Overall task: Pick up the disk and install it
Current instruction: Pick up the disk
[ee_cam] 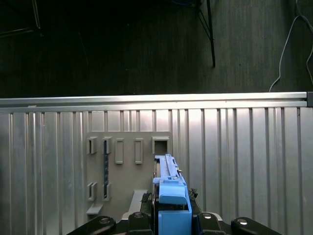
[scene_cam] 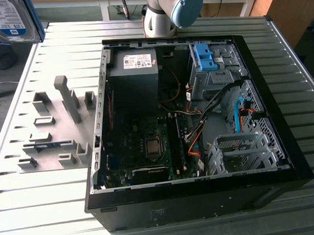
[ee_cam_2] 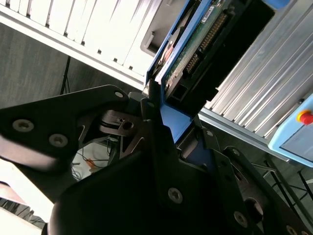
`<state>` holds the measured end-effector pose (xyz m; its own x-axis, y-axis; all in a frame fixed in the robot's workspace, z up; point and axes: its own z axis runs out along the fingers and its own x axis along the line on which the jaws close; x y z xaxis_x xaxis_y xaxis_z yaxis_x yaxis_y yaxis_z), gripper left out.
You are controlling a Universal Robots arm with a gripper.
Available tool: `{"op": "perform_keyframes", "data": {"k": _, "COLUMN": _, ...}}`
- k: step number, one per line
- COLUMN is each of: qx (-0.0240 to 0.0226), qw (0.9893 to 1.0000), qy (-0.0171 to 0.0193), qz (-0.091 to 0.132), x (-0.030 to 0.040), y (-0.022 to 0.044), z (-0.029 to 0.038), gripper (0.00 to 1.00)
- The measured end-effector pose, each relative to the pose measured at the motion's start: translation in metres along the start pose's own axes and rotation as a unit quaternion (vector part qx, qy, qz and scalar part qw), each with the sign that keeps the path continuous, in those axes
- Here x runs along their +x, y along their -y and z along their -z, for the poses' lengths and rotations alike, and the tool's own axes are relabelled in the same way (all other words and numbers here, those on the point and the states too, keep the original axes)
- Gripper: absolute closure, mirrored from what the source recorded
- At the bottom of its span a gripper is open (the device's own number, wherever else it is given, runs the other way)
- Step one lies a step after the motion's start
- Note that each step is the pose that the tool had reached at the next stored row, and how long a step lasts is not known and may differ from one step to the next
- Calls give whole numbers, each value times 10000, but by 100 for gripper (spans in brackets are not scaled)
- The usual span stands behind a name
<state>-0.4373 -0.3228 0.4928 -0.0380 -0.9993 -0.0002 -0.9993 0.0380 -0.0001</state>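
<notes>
In the top corner on the exterior view's left, the flat silver metal disk with a white and blue label and a blue plastic side rail sits high above the edge of the ribbed aluminium table, cut off by the frame. Below it, a flat grey fixture plate with raised blocks and one upright post lies on the table, just beside the open black computer case, which lies on its side. Inside the case, moving toward the exterior view's right, are a dark grey box with a small white sticker, a green circuit board nearer the camera than that box, a bare blue plastic bracket in the far bay, and a perforated silver metal cage nearer the camera. A grey and pale blue arm joint stands behind the far wall of the case. In the second wrist view, the black gripper is pinched onto the blue-railed end of the disk, whose circuit-board face is turned to the camera. A red button on a pale blue box sits at the edge. In the first wrist view, the disk stands edge-on in the gripper, held in the air over the fixture plate and the table, well apart from the case.
</notes>
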Motion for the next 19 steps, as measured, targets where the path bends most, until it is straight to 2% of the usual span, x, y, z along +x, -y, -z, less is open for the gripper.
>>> {"op": "perform_keyframes", "data": {"k": 12, "qx": 0, "qw": 10000, "qy": 0, "qz": 0, "x": 0, "y": 0, "z": 77, "gripper": 64}}
{"op": "perform_keyframes", "data": {"k": 19, "qx": 0, "qw": 10000, "qy": 0, "qz": 0, "x": 0, "y": 0, "z": 145, "gripper": 64}}
